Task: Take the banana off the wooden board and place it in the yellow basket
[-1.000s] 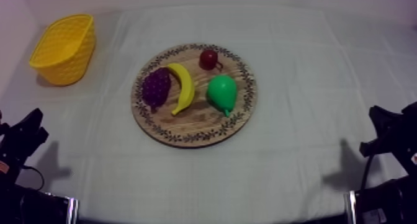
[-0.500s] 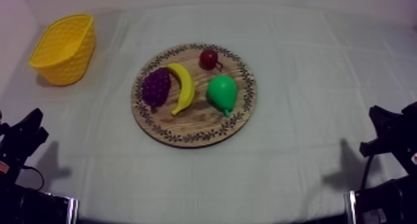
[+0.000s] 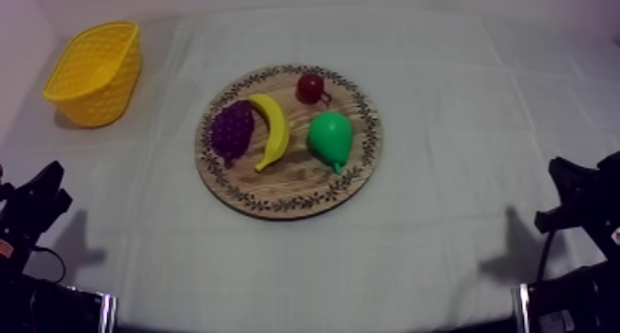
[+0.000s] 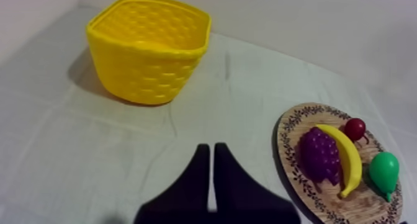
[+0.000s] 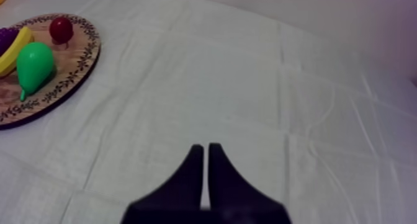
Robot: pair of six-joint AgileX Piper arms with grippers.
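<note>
The left jaws are pressed together into a narrow black wedge with nothing between them, well above the cloth of the counter (image 3: 461, 124), and the right jaws sit the same way, together and holding nothing. The left arm (image 3: 32, 208) rests at the near left edge and the right arm (image 3: 581, 203) at the near right edge, both well apart from the fruit. Between them, about the middle of the counter, lies the round wooden board (image 3: 295, 184) with its patterned rim. The banana (image 3: 272, 129) lies on that board, with the bunch of grapes (image 3: 231, 132) right against its left side and the green pear (image 3: 330, 138) just beside its right. The small red fruit (image 3: 310, 87) sits near the board's far rim, close to the banana's far end. The yellow basket (image 3: 115, 97) stands upright at the far left corner, well apart from the board; what shows of its inside is plain yellow lattice.
</note>
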